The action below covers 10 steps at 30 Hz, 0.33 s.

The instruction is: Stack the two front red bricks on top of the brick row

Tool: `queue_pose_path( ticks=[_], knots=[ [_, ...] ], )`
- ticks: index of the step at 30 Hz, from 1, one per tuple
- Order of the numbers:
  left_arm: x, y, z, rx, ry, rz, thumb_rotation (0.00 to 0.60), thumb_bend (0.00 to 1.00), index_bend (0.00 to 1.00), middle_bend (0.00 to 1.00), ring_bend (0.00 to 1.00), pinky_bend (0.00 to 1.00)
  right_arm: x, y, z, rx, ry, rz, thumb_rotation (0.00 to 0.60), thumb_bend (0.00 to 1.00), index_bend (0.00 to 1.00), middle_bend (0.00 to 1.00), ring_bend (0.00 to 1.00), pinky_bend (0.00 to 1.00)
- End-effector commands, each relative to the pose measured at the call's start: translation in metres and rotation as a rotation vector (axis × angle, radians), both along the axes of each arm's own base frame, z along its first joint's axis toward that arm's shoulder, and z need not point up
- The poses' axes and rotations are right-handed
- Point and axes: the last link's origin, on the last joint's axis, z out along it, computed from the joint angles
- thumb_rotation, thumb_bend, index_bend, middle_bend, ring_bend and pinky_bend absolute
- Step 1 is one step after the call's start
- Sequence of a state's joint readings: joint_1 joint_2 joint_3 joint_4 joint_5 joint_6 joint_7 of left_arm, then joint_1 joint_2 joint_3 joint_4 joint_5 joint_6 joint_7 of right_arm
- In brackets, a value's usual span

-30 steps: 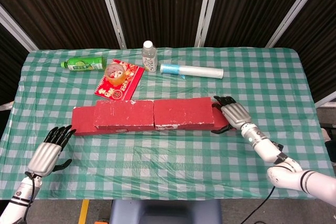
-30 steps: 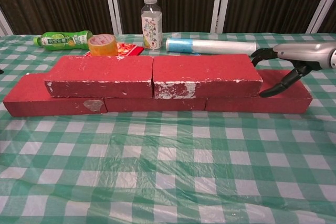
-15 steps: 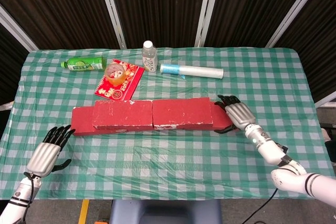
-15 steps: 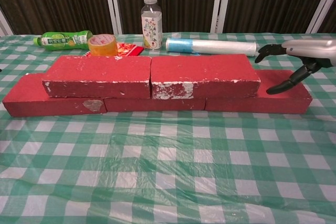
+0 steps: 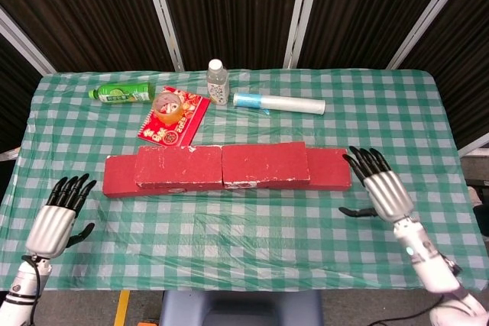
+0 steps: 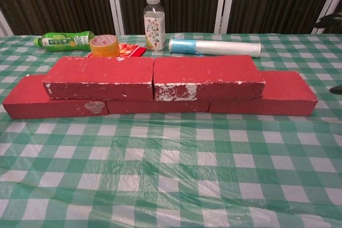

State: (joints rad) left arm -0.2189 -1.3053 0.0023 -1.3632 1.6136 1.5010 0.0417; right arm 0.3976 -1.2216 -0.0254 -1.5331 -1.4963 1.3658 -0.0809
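Your left hand (image 5: 52, 223) and right hand (image 5: 388, 192) hover near the bench (image 5: 252, 227) front edge, fingers spread and holding nothing — the left well apart from the bricks, the right just beside the row's right end. The two red bricks (image 6: 155, 77) lie end to end on top of the brick row (image 6: 288, 95) mid-bench, so the stacking looks done. From the chest view both hands are nearly cut off, and the row's middle brick shows its front face beneath the upper pair.

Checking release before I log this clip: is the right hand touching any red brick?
No; in the head view the right hand hangs open over the tablecloth, apart from the nearest red brick.
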Motion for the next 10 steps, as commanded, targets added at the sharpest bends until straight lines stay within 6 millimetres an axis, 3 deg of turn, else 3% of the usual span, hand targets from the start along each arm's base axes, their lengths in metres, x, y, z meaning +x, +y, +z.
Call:
queue_pose_path(
  ticks=[1,4,10],
  knots=[
    [0.001,-0.006,0.007,0.058,0.013,-0.016,0.600,0.27,0.00,0.00,0.00,0.05,-0.026,0.086,0.007,-0.092,0.033,-0.044,0.460,0.01,0.00,0.00,0.00,0.00],
    [0.003,-0.010,0.009,0.076,0.017,-0.023,0.600,0.27,0.00,0.00,0.00,0.04,-0.030,0.089,0.012,-0.093,0.057,-0.068,0.501,0.03,0.00,0.00,0.00,0.00],
    [0.004,-0.013,0.009,0.087,0.033,-0.017,0.600,0.28,0.00,0.00,0.00,0.04,-0.032,0.090,0.019,-0.122,0.054,-0.075,0.501,0.04,0.00,0.00,0.00,0.00]
  ],
)
